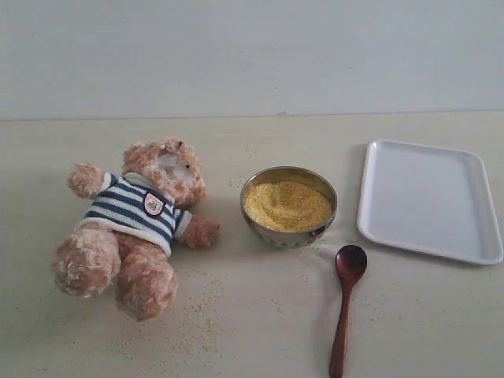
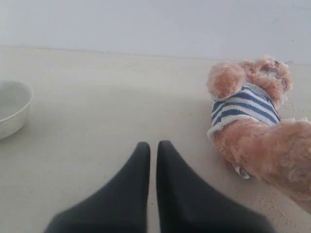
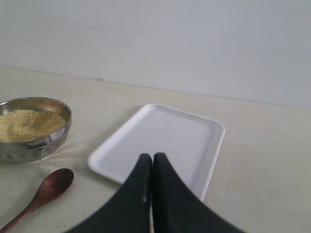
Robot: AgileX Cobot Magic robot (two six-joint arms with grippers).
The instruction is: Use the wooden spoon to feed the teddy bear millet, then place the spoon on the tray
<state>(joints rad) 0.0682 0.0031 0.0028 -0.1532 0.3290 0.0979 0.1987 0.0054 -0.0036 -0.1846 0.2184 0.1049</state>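
Note:
The teddy bear (image 1: 138, 224) in its navy-and-white striped sweater lies on its back at the table's left; it also shows in the left wrist view (image 2: 257, 126). Yellow millet (image 1: 287, 205) fills the metal bowl (image 1: 288, 234) at the centre, also seen from the right wrist (image 3: 30, 127). The dark wooden spoon (image 1: 345, 303) lies on the table in front of the bowl, its small bowl nearest the metal bowl (image 3: 43, 191). The white tray (image 1: 429, 198) sits at the right (image 3: 160, 141). My left gripper (image 2: 153, 144) is shut and empty, beside the bear. My right gripper (image 3: 152, 156) is shut and empty, in front of the tray.
Loose millet grains (image 1: 197, 303) are scattered on the table in front of the bear and around the bowl. A pale bowl (image 2: 12, 111) stands on the table at the edge of the left wrist view. A plain wall rises behind the table.

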